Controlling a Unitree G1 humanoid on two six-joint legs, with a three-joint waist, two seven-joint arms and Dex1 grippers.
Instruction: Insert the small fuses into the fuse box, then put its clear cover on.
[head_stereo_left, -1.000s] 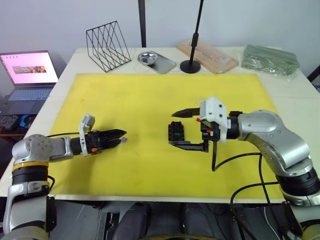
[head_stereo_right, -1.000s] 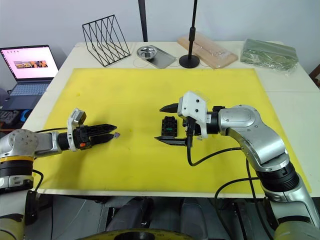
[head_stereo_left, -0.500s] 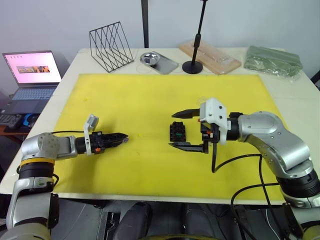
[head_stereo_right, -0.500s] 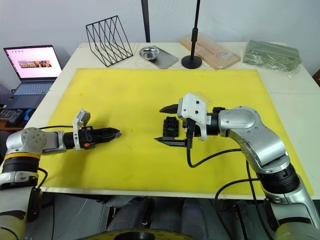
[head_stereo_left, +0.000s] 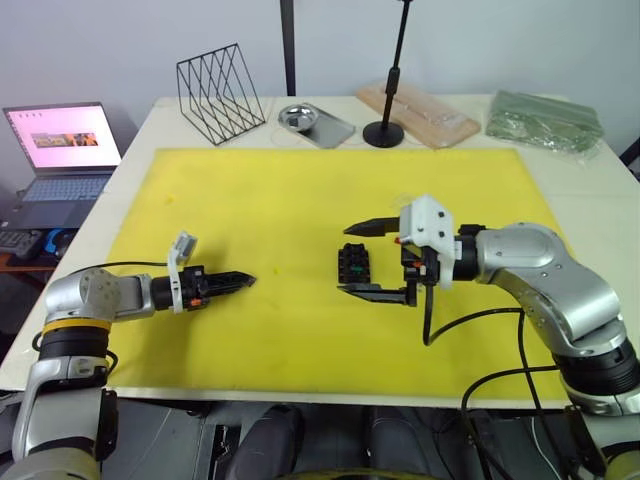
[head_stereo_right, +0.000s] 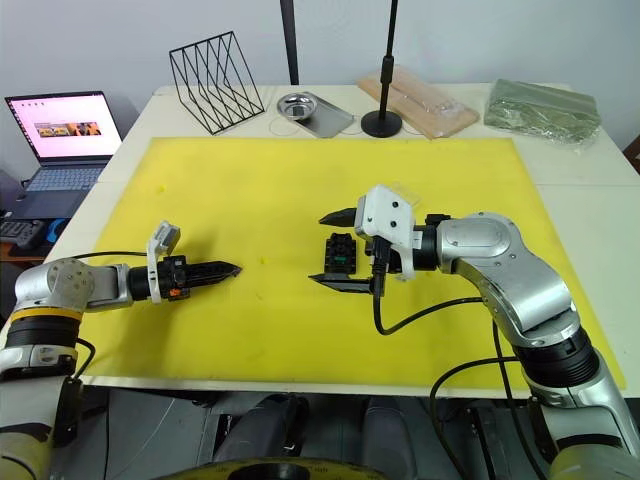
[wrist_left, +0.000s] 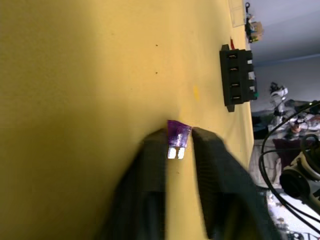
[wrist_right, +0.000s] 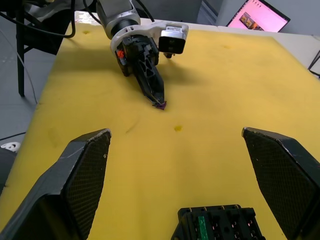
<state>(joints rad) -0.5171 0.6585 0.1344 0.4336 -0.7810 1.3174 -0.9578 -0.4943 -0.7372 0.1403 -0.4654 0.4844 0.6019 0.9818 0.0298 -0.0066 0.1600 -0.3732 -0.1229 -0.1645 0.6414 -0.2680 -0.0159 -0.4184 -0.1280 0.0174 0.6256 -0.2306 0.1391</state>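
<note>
The black fuse box (head_stereo_left: 353, 263) sits mid-mat with a green fuse (wrist_right: 202, 223) in one slot. My right gripper (head_stereo_left: 344, 260) stands open, one finger on each side of the box, not touching it. My left gripper (wrist_left: 179, 146) is low over the yellow mat (head_stereo_left: 300, 200), well to the left of the box, and is shut on a tiny purple fuse (wrist_left: 178, 134) whose metal blades point back between the fingertips (wrist_left: 152, 150). In the right wrist view that fuse (wrist_right: 160, 105) touches the mat. A faint clear cover (head_stereo_right: 398, 187) seems to lie just behind the right wrist.
At the table's back stand a black wire rack (head_stereo_left: 215, 80), a metal tray (head_stereo_left: 313, 122), a black stand (head_stereo_left: 384, 130), a wooden board in a clear tray (head_stereo_left: 418, 112) and a green bag (head_stereo_left: 545, 118). A laptop (head_stereo_left: 60, 150) sits off the left edge.
My left gripper has closed from wide open onto the purple fuse. The right gripper and the fuse box have not moved. The head camera shifted slightly.
</note>
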